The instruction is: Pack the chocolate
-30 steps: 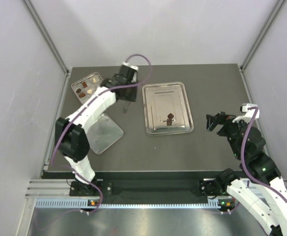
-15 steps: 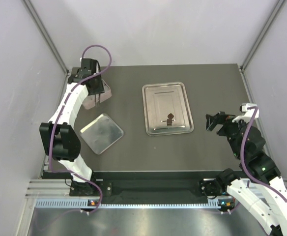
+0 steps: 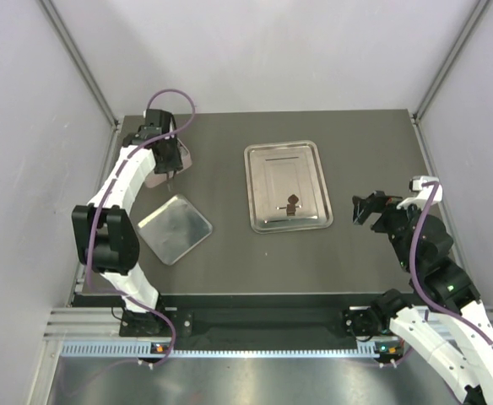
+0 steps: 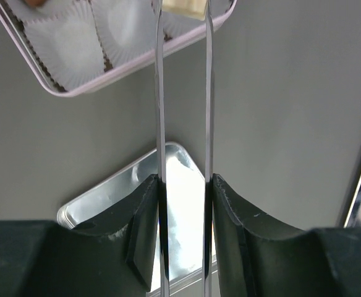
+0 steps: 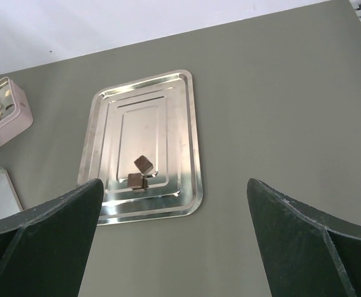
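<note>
Left pincer pinches a blocky cream chocolate; right pincer spread wide

the left arm swings left, from well to the right of the pink tin to a position directly above it. the left gripper now hangs over the tin's rim, with a cream chocolate piece clamped between its thin fingers. the gripper body now covers most of the tin. the silver lid, just in front of the tin, is no longer crossed by the arm.
</note>
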Available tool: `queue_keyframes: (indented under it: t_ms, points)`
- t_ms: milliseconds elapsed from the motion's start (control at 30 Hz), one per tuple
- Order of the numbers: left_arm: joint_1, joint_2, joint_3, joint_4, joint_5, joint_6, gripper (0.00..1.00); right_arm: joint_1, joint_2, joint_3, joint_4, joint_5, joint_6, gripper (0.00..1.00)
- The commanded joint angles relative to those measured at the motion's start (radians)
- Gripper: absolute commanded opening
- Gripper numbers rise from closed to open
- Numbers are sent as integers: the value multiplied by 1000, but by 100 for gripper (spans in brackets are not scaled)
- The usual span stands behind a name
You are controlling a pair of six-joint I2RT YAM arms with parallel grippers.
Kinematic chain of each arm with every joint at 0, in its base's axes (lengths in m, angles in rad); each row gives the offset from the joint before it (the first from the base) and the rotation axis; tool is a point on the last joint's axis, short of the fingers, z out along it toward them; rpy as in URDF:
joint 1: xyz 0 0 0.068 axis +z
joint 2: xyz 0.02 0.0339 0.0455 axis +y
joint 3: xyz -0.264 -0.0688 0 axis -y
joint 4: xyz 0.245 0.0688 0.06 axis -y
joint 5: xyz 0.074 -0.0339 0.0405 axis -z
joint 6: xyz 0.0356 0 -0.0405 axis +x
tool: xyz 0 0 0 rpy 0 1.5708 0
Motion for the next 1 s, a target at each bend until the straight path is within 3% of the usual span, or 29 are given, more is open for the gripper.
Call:
queue_keyframes:
  t_ms: [0, 633, 967]
  points:
    - [5, -2, -27, 57, 4, -10, 40, -2, 7, 3, 57, 10, -16, 100]
    - [7, 61, -9, 109, 13, 23, 43, -2, 19, 10, 60, 18, -24, 100]
    - [5, 35, 13, 92, 10, 52, 53, -2, 13, 16, 59, 18, -15, 100]
